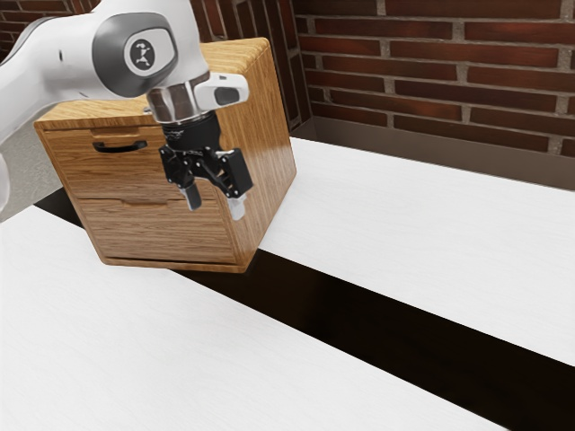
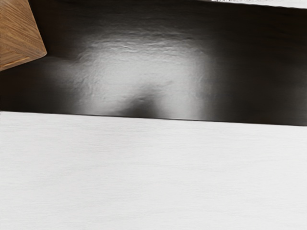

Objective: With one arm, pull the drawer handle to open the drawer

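White surface (image 1: 180, 359) nearest the camera, bare. Behind it a glossy dark strip (image 1: 377, 332) ran across, with more white surface beyond. A wooden cabinet (image 1: 269, 153) stood at the strip's far end toward the exterior view's left, upright, turned a bit so its front and one side showed. Two drawers in the front: the top drawer (image 1: 99, 166) carried a black handle (image 1: 119, 146) near its upper edge, and the lower drawer (image 1: 153, 229) sat beneath it. Both fronts looked flush with the cabinet, shut. Nothing stood between the handle and open space in front. A brick wall (image 1: 431, 72) closed off the back.

The arm (image 1: 63, 63) came in from the exterior view's upper left, crossing in front of the cabinet top. The end effector (image 1: 215, 207) hung pointing down in front of the cabinet's front corner, lower than the handle and to its exterior view's right, apart from it. Its fingers (image 1: 192, 196) were spread wide, holding nothing. Whether they brushed the cabinet face was not clear. The wrist view looked down on the dark strip and white surface, with one cabinet (image 2: 17, 33) corner off to the side.
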`<action>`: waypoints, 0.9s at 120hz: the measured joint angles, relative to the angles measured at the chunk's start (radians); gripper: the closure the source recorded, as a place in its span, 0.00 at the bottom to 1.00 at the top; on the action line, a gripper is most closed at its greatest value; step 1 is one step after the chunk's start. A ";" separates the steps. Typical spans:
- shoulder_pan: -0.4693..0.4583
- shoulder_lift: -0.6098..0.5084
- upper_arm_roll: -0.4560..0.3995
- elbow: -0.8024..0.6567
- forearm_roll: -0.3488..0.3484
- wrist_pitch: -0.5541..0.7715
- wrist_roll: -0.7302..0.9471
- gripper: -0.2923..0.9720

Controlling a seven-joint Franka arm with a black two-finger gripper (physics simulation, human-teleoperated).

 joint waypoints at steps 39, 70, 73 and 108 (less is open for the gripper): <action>-0.004 -0.123 0.004 0.066 0.010 -0.012 0.007 0.23; 0.012 -0.302 0.086 0.048 0.114 -0.096 0.230 0.23; 0.031 -0.302 0.095 0.043 0.123 -0.110 0.250 0.23; 0.325 -0.298 -0.008 -0.045 0.118 -0.140 0.556 0.23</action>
